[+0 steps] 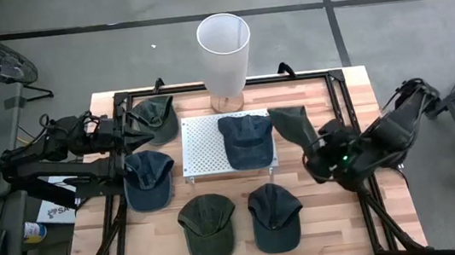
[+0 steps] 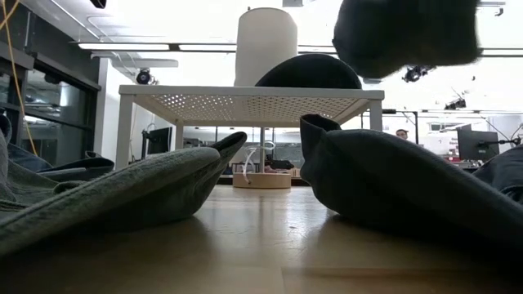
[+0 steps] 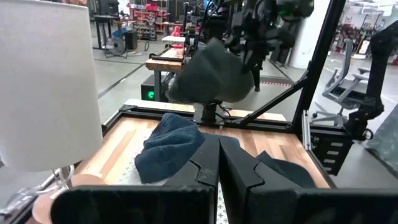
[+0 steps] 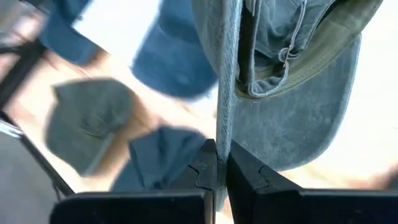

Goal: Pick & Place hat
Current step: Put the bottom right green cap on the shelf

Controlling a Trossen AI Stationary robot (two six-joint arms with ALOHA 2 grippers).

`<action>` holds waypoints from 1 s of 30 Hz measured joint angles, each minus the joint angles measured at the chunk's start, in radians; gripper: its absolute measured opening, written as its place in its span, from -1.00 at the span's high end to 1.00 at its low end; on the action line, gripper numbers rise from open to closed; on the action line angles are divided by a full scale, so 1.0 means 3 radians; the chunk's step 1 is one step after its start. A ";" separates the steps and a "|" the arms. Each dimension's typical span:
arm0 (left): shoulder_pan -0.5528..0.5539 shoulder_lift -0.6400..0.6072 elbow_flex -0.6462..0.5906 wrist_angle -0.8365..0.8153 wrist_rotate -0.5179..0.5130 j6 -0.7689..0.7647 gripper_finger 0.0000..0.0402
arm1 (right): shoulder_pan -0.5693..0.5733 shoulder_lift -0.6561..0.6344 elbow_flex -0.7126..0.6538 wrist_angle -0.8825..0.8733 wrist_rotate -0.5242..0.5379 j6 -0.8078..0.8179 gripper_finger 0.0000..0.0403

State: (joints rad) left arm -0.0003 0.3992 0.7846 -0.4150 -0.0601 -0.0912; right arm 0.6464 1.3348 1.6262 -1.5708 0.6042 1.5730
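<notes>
My right gripper [image 1: 316, 147] is shut on a dark green hat [image 1: 291, 124], which it holds in the air beyond the right end of the white perforated stand [image 1: 200, 152]. The low view shows this hat [image 2: 404, 33] high above the table. A blue hat [image 1: 246, 138] lies on the stand. On the table lie a green hat [image 1: 156, 118], a blue hat [image 1: 149, 179], another green hat [image 1: 207, 226] and another blue hat [image 1: 274, 217]. My left gripper [image 1: 153, 136] waits shut at the table's left, pointing level toward the stand. My right gripper pinches an edge of the green hat's crown [image 4: 222, 118] between its two shut fingers, and the cloth runs edge-on out from between them. The fingers slant down from the table's right side. The hat is lifted clear, its inside and back strap [image 4: 287, 56] turned to the wrist camera.
A tall white cylinder on a wooden base [image 1: 225, 50] stands at the table's far edge behind the stand. A black frame [image 1: 340, 97] runs around the wooden table top. There is bare wood to the right of the stand, under the held hat.
</notes>
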 joint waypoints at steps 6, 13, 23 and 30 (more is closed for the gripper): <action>0.0000 0.0147 0.0000 0.0088 -0.0001 -0.0075 0.99 | -0.0001 -0.0073 0.0391 0.0122 0.0721 -0.0837 0.96; -0.0001 0.0521 0.0001 0.0677 -0.0001 -0.0075 0.98 | -0.0001 -0.0169 0.0558 0.0774 0.1309 -0.2107 0.96; -0.0001 0.0994 0.0001 0.1381 -0.0083 -0.0401 0.56 | -0.0137 -0.0209 0.0531 0.1731 0.1291 -0.3629 0.96; -0.0001 0.1144 0.0001 0.1740 0.0047 -0.0675 0.13 | -0.0564 -0.0209 0.0530 0.2547 0.0609 -0.4618 0.96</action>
State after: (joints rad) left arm -0.0006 0.7423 0.7849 0.1071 -0.0459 -0.2937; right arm 0.4773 1.2720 1.7853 -0.8067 0.7868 0.1875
